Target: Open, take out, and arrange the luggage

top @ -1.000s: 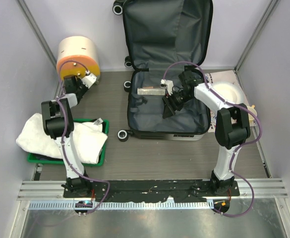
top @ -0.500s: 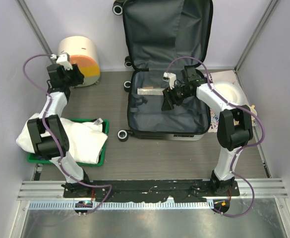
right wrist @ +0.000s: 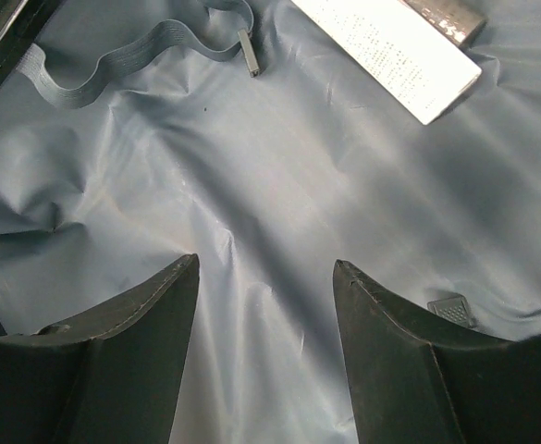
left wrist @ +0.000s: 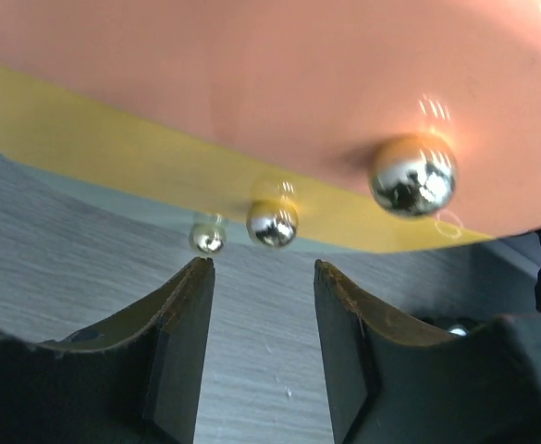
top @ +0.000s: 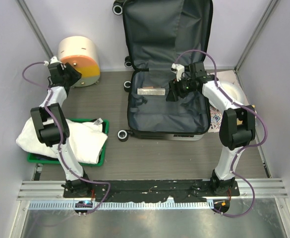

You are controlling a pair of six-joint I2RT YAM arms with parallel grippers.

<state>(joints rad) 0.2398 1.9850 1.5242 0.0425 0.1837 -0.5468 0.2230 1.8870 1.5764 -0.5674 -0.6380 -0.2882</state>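
Centrally, toward the top of the frame, the luggage [top: 159, 116] lies open, lid raised, a silver box [top: 151, 91] on its lining; the right gripper [right wrist: 265, 268] hovers over that grey lining, fingers apart, gripping nothing; at upper left, the left gripper [left wrist: 261, 277] faces the cream-and-orange cylinder [top: 80, 57], fingers apart.

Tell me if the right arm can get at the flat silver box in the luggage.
Probably yes. The right tool hangs open over the luggage lining, the lid stands up, and the silver box lies uncovered close by.
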